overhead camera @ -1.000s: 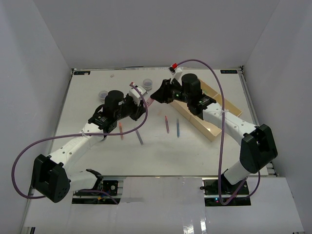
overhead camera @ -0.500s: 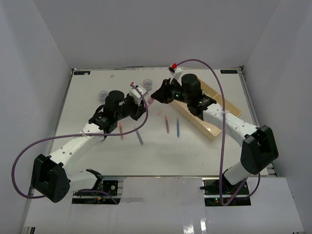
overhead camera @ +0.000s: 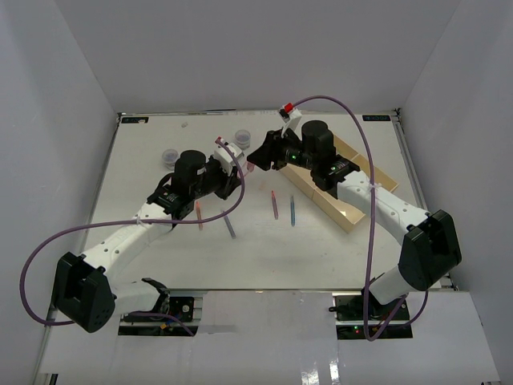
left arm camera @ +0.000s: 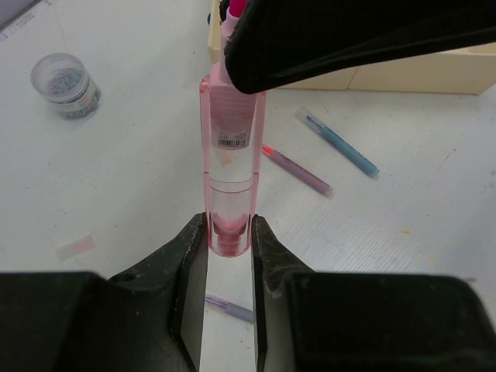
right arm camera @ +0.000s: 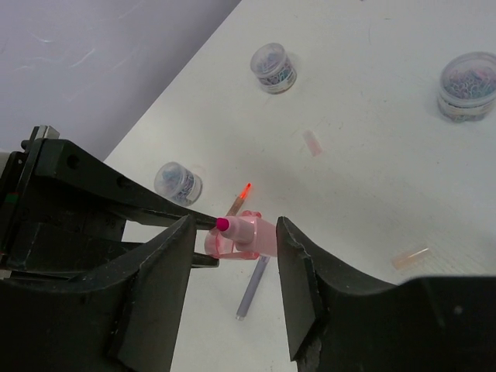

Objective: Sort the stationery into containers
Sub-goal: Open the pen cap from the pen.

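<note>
- Starting at the far left of the desk (overhead camera: 144, 241), you have small round grey tubs (overhead camera: 170, 155) standing unsorted, well apart from the tray.
- Two loose pens, an orange one (overhead camera: 199, 213) and a purple one (overhead camera: 229, 225), lie flat on the desk under the left arm.
- Your left hand (left arm camera: 229, 232) is clamped on the butt end of a pink pen (left arm camera: 231, 132), holding it off the desk with the rest of the barrel reaching out towards the other arm.
- That pen's far end sits between the fingers of your right hand (right arm camera: 235, 225). The wrist view shows those fingers apart, with a gap on each side of the barrel, so only the left hand has a grip.
- The step in hand looks like a mid-air pass of the pink pen from right to left.
- Next, you need to open the right fingers further and back them away while the left hand keeps its grip. If you let go too soon, the pen will likely drop.
- Just right of the hand-over, a purple pen (overhead camera: 274, 205) and a blue pen (overhead camera: 292, 210) lie side by side on the desk, near the tray.
- Furthest right is the beige tray (overhead camera: 321, 204), partly under the right arm. Once the pass is done, you carry the pen over it and set it lengthwise in a compartment. Most pieces are not yet sorted.
</note>
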Controlling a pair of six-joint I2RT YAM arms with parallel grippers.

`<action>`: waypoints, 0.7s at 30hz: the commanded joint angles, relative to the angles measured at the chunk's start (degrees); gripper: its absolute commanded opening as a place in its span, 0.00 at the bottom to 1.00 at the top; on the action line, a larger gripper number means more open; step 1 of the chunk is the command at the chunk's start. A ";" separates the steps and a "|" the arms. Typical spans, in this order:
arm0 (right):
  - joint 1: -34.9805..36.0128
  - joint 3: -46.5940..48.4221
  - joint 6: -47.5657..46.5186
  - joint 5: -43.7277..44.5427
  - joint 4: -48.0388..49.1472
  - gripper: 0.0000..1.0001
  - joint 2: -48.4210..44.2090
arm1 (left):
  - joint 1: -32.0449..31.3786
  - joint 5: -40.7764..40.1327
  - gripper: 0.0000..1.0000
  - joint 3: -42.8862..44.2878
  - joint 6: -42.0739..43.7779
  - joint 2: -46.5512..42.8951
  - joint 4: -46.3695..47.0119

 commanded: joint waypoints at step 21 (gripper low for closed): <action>1.90 1.87 -1.23 -6.33 2.56 0.60 -2.23 | -0.24 -0.41 0.11 0.00 -0.91 -0.30 0.28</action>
